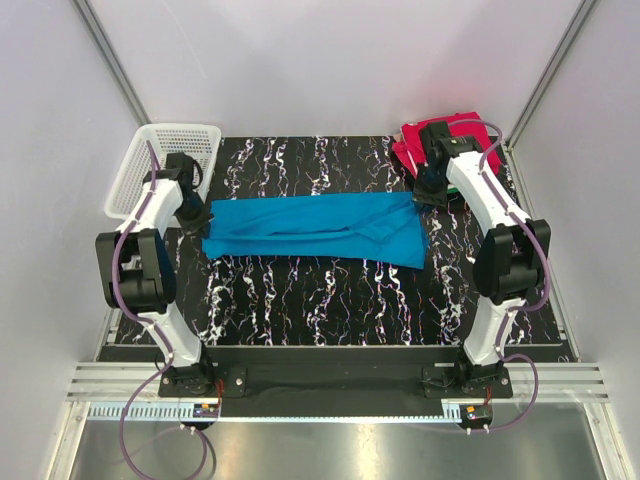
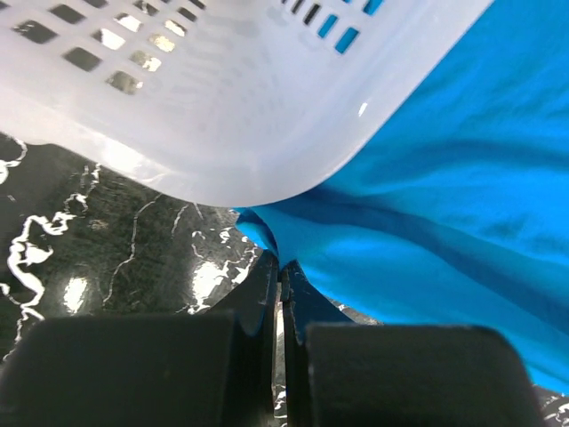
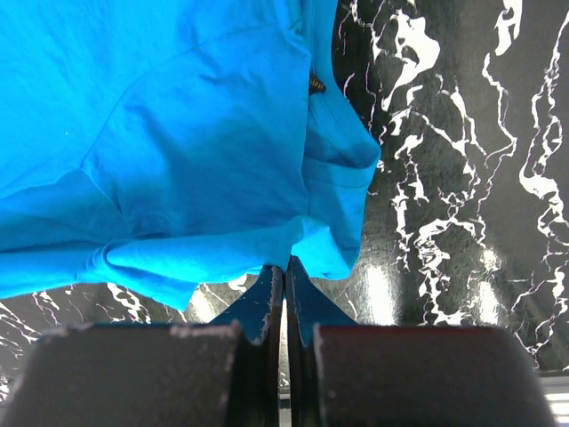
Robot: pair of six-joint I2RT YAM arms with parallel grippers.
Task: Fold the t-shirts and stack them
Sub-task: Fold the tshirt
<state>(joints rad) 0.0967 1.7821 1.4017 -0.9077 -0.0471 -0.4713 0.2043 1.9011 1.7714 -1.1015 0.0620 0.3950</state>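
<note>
Across the worktop [image 1: 330,300] the blue t-shirt [image 1: 315,228] lies stretched, left jaws and right jaws clamped on its ends; folding stage, I judge, next needing both ends carried over together.

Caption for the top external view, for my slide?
Left gripper and right gripper hold opposite ends of the blue t-shirt stretched over the table; white basket back left.

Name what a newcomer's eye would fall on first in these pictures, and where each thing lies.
The bright blue t-shirt lies stretched across the table, its ends pinched by the left gripper and the right gripper. Next come the red folded shirts at back right and the white basket at back left.
</note>
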